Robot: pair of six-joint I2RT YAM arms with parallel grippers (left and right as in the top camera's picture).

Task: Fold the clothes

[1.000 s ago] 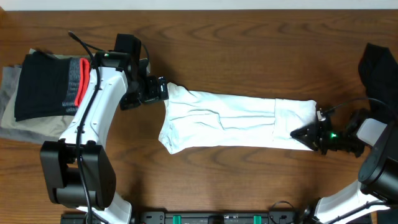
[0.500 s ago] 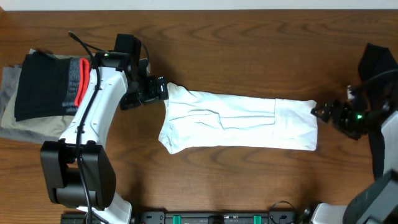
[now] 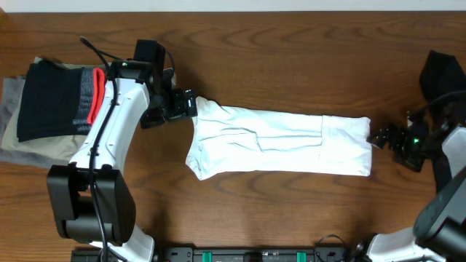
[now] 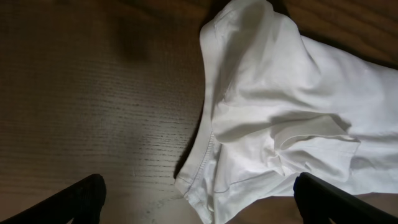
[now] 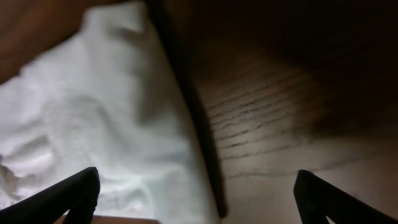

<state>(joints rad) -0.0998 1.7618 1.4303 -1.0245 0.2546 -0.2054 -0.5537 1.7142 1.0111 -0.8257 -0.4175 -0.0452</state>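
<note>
The clothes, a white T-shirt point(image 3: 277, 142), lie folded into a long band across the middle of the wooden table. My left gripper point(image 3: 186, 106) hovers open at the shirt's upper left corner. In the left wrist view, the shirt's hemmed edge point(image 4: 205, 155) lies below and between the spread fingers point(image 4: 84, 196). My right gripper point(image 3: 381, 136) stands open just off the shirt's right end and holds nothing. The right wrist view shows that end of the shirt point(image 5: 106, 124) under the left half of the open gripper point(image 5: 199, 196), with bare wood under the right half.
A black garment with a red-and-grey band point(image 3: 54, 98) sits on olive-grey garments point(image 3: 14, 127) at the table's left edge, beside the left arm. Another black garment point(image 3: 444, 76) lies at the far right, behind the right arm.
My right gripper has opened, let go of the shirt's right end and drawn back to the right. The left arm and the shirt have not moved.
</note>
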